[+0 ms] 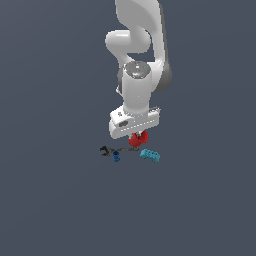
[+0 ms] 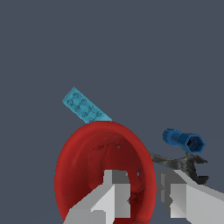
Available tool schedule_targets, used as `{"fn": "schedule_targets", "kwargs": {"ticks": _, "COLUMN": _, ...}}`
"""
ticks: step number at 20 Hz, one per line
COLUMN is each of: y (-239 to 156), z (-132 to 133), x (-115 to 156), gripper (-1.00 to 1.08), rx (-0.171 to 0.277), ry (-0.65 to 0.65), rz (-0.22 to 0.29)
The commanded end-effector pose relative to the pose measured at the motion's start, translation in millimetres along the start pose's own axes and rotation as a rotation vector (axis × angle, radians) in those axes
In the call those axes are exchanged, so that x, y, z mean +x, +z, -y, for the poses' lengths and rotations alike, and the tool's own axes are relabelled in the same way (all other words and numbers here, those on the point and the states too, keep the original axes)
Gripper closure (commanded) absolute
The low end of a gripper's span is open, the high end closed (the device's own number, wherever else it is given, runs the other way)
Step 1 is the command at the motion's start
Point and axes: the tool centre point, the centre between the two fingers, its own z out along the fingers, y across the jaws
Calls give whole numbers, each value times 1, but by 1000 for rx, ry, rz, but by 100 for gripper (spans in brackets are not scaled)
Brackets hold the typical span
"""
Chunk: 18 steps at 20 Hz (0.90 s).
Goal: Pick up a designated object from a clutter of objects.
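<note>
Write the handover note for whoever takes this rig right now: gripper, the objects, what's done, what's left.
Gripper: down at the red cup, one finger inside it, the other outside its wall. Whether the jaws have clamped the wall, I cannot tell.
Red cup: upright, mouth toward the wrist camera, off the surface.
Clutter: teal studded brick just beyond the cup; blue bolt-like piece and dark wrench-like tool on its other side.
Done: approach, fingers straddling the wall, cup lifted.
Left: confirm the grip, then carry the cup on up and away.

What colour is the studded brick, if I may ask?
Teal; the studded brick shows best in the wrist view.
</note>
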Motion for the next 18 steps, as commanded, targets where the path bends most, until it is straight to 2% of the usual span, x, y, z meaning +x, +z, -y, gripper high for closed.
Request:
{"fn": "schedule_targets", "kwargs": {"ticks": 1, "y": -22, "z": -12, "x": 2, "gripper": 108, "rx": 1, "ry": 2, "rz": 2}}
{"fn": "schedule_targets", "kwargs": {"ticks": 18, "y": -166, "z": -99, "x": 22, "gripper": 108, "rx": 3, "ry": 20, "rz": 30}}
